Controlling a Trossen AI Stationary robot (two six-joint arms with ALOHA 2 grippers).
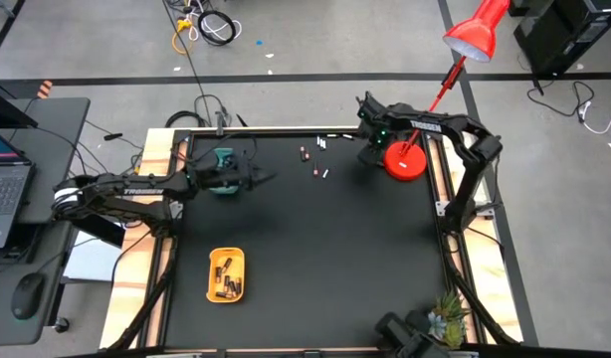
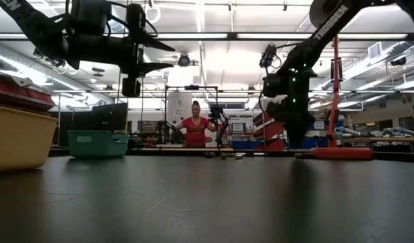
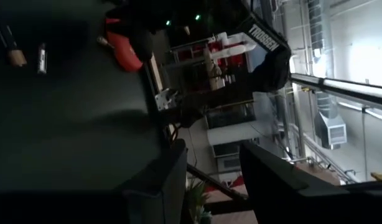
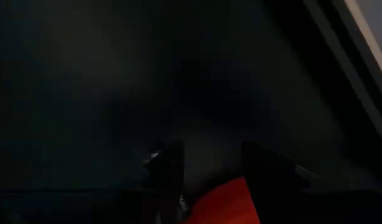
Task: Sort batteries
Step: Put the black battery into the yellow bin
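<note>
A yellow tray [image 1: 226, 274] at the near table edge holds several batteries [image 1: 227, 285]. Farther, the left claw [image 1: 267, 178] hangs spread and empty by the teal tray [image 1: 224, 159]. Loose batteries [image 1: 313, 159] lie beyond, the spread, empty right claw [image 1: 366, 109] near them.

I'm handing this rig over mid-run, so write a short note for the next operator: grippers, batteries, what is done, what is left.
Left gripper: open, empty, raised above the mat beside the teal tray.
Right gripper: open, empty, at the far right next to the red lamp base.
Done: several batteries lie in the yellow tray at the near left.
Left: a handful of loose batteries are scattered on the black mat near the far edge, between the two grippers. Whether the teal tray holds any cannot be seen.
</note>
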